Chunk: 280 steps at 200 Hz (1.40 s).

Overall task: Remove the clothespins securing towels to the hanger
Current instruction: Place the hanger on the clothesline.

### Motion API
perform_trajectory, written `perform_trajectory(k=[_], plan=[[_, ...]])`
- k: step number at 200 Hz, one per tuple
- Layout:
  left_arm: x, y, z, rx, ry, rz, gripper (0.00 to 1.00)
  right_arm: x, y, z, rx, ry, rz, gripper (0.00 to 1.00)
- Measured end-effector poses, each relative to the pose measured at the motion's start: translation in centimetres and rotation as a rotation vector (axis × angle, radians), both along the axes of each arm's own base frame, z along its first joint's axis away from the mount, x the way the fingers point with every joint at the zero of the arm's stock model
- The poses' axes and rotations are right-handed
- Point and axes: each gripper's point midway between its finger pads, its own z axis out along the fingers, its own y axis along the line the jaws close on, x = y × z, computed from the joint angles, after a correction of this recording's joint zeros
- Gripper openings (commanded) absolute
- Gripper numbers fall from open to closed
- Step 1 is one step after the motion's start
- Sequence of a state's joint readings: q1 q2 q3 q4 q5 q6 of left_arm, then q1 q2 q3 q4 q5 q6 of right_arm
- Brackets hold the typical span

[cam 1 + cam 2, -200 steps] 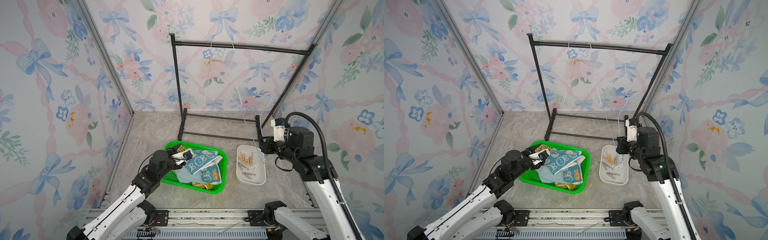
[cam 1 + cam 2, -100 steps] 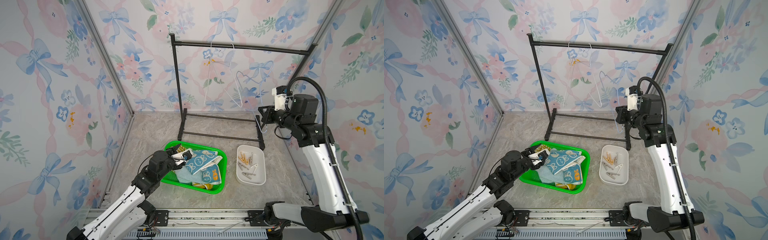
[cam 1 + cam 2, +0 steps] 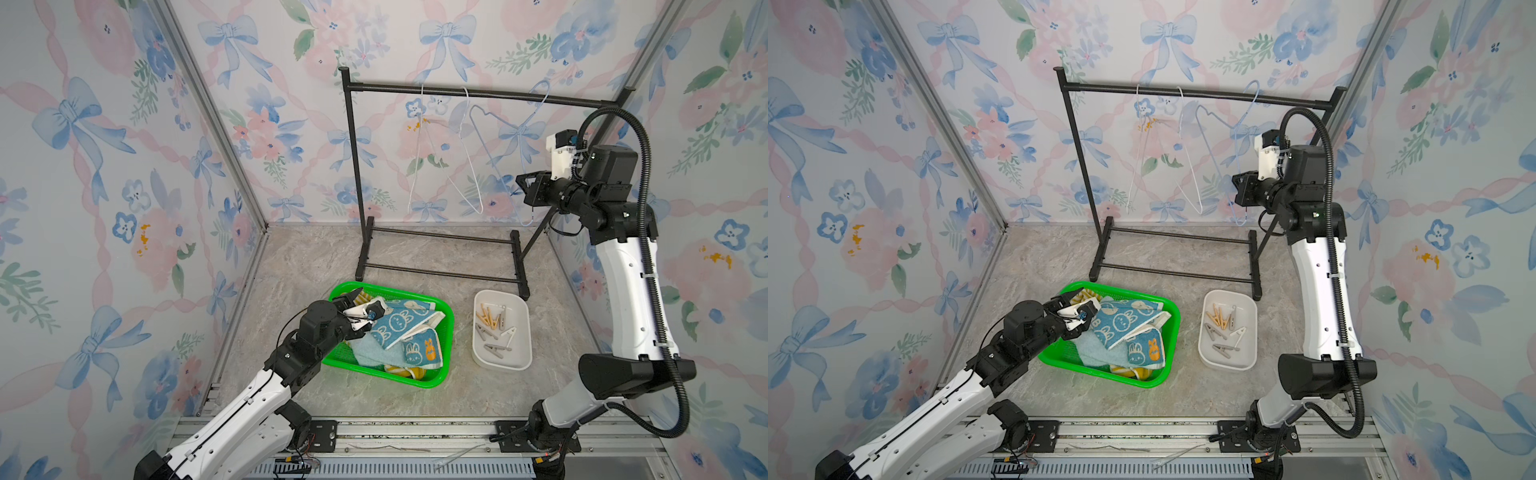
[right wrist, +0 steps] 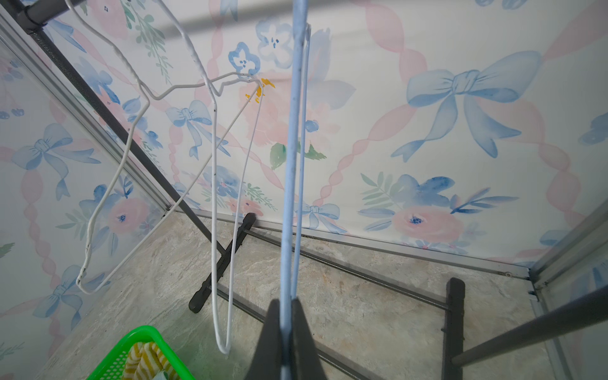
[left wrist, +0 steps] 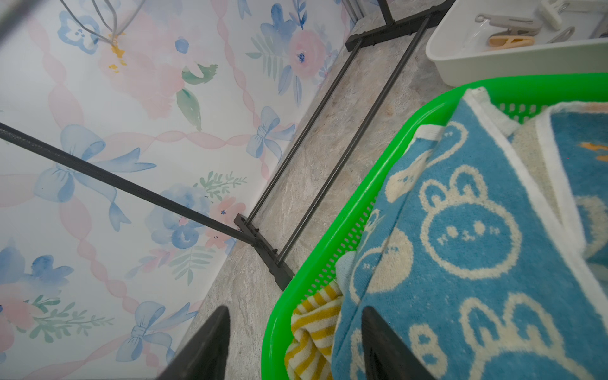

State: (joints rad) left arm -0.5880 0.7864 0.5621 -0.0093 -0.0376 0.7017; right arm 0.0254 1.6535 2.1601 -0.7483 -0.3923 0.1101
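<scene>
Starting far left: left gripper (image 5: 294, 311) parted, empty, hovering at corner of green basket (image 3: 448, 340). Inside it, all 3 towels: bunny towel (image 3: 395, 328) on top, teal towel (image 3: 365, 353) under, striped towel (image 5: 312, 329) poking out at rim. Moving rt: white tray (image 3: 517, 353) w/ clothespins (image 3: 491, 321) lying in it, abt six. Up at rack (image 3: 386, 87): white hangers (image 4: 214, 197) bare, no pins seen. Further rt: blue hanger (image 4: 292, 164) bare too, hook seemingly over rail, lower wire pinched tight in right gripper (image 4: 285, 302). Looks like wrap-up: pins off, cloths down. Next, prob: ease off wire, back out w/o snagging, leave hanger free on rail.
</scene>
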Motion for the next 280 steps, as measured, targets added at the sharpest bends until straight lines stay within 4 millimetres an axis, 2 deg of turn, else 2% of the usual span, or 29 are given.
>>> perform_trajectory(k=[37,71,104,143,171,206,243,256,280], plan=[[0.0,0.0,-0.1,0.002,0.003,0.0,0.63,2.1,-0.2,-0.6,0.017,0.026,0.014,0.0],[0.1,-0.1,-0.3,0.005,0.007,0.0,0.64,3.0,-0.6,-1.9,0.031,0.074,0.017,0.0],[0.1,-0.1,-0.3,0.007,0.009,0.0,0.64,2.9,-0.7,-2.2,0.035,0.086,0.024,0.17],[0.1,0.0,-0.4,0.009,0.012,0.0,0.64,2.3,-1.1,-2.8,0.041,0.109,0.016,0.28],[0.1,0.0,-0.5,0.012,0.015,0.004,0.64,1.5,-1.5,-2.3,0.033,0.094,0.006,0.37],[0.2,0.2,-0.5,0.015,0.013,0.012,0.64,-0.8,-2.2,-0.4,0.007,0.044,-0.02,0.46],[0.3,0.4,-0.5,0.017,0.008,0.029,0.65,-6.2,-2.7,1.4,-0.026,-0.025,-0.048,0.56],[0.4,0.5,-0.4,0.01,0.007,0.034,0.65,-8.3,-2.7,1.3,-0.031,-0.05,-0.055,0.6],[0.7,0.9,-0.1,-0.016,0.005,0.054,0.65,-11.7,-2.8,0.0,-0.03,-0.077,-0.071,0.63]])
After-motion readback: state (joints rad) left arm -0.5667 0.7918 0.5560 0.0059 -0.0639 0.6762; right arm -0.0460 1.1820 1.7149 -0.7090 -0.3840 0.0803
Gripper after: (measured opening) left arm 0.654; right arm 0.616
